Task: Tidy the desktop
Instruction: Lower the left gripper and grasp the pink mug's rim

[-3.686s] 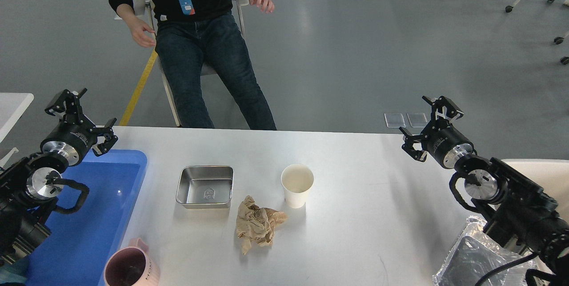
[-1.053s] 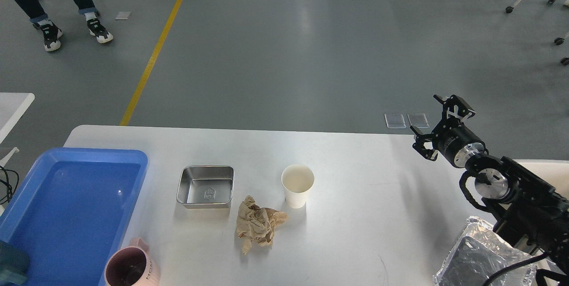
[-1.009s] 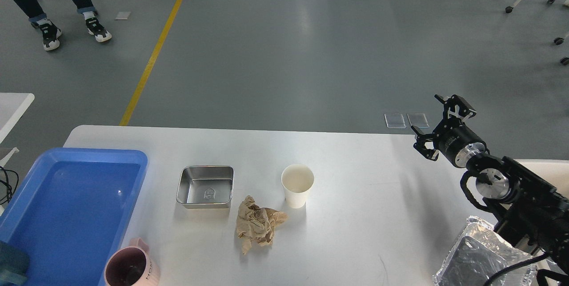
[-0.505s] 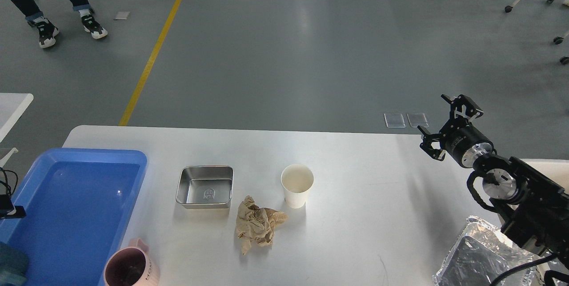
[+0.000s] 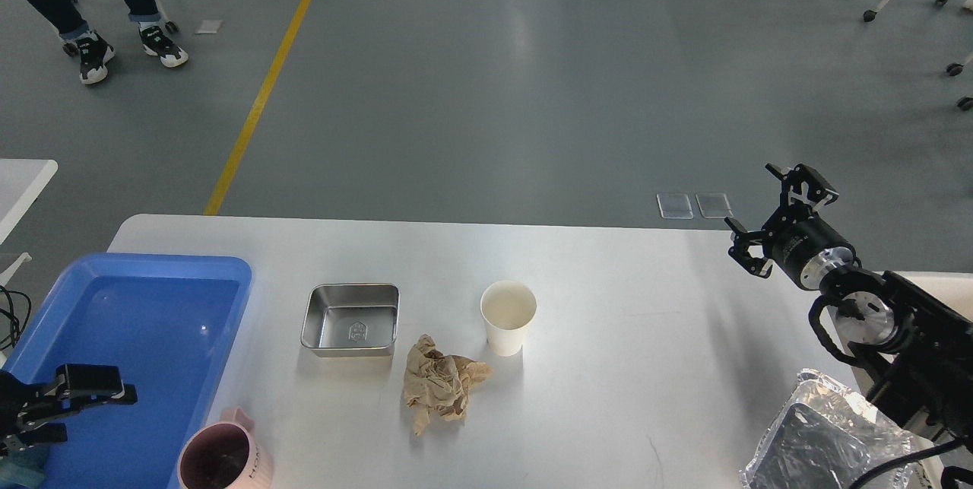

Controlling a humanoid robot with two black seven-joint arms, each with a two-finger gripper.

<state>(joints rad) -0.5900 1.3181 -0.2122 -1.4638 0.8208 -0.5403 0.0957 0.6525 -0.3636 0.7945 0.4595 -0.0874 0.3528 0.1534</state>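
Here, a large smooth white desktop (image 5: 608, 367) with rounded corners fills the lower half of the frame. At its centre sit a square metal tray (image 5: 350, 319), a crumpled brown paper wad (image 5: 439, 384) and an upright white paper cup (image 5: 508, 317). A blue plastic tray (image 5: 190, 276) lies lower left, a pink mug (image 5: 222, 457) beside it. The right gripper (image 5: 783, 209), right of centre, is spread and empty. The left gripper (image 5: 72, 395), lower left over the tray, is unclear.
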